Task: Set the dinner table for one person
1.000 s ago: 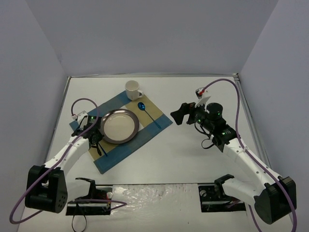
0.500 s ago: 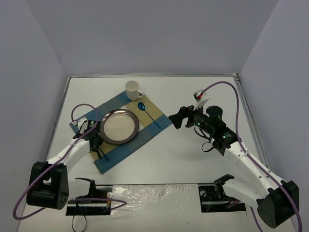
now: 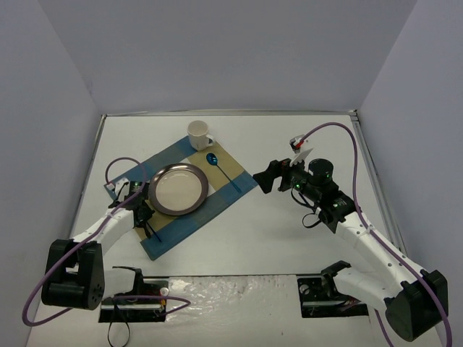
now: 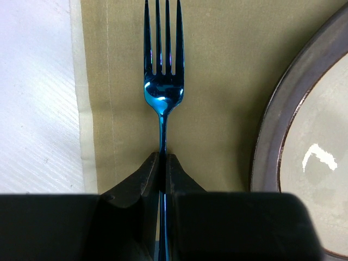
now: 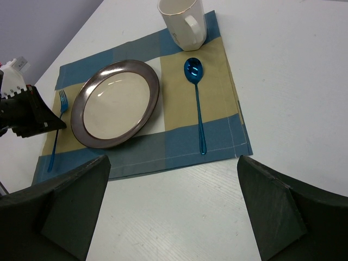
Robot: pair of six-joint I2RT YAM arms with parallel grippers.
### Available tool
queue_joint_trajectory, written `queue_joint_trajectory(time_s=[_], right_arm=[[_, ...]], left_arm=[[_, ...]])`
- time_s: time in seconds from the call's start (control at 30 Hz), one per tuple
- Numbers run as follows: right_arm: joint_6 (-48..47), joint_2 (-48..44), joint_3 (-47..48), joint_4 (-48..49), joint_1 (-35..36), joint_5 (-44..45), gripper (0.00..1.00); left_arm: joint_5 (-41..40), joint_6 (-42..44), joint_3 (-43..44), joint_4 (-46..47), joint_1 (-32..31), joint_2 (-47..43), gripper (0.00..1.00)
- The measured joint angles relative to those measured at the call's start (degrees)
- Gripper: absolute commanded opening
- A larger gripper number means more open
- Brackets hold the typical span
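Observation:
On the white dinner table point(image 3: 289, 238) lies a blue-and-tan striped placemat point(image 3: 244, 181) with a grey-rimmed plate point(image 3: 179, 188) on it. A blue fork point(image 4: 163, 92) points along the tan stripe just left of the plate point(image 4: 310, 136). My left gripper point(image 4: 163, 159) is shut on the fork's thin handle, low over the mat. From the top view I cannot tell whether the fork point(image 3: 150, 230) touches the cloth. A blue spoon point(image 5: 197, 103) lies right of the plate. My right gripper point(image 5: 173, 160) hangs open above bare table, right of the mat, holding nothing.
A white mug point(image 3: 199, 134) stands at the mat's far corner, touching its edge. Purple cables loop from both wrists. Grey walls close in the table on three sides. The arm bases and their mounts sit along the near edge.
My left gripper has slid a little left and nearer with the fork still clamped in it. The right arm shifted slightly early on and then held still.

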Motion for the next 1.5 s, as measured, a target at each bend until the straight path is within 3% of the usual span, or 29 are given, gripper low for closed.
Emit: queue_joint_trajectory(time_s=[1.5], right_arm=[[-0.01, 0.20, -0.44, 0.02, -0.02, -0.11, 1.00]], left_arm=[[3.06, -2.54, -2.77, 0.79, 0.48, -3.47, 0.00]])
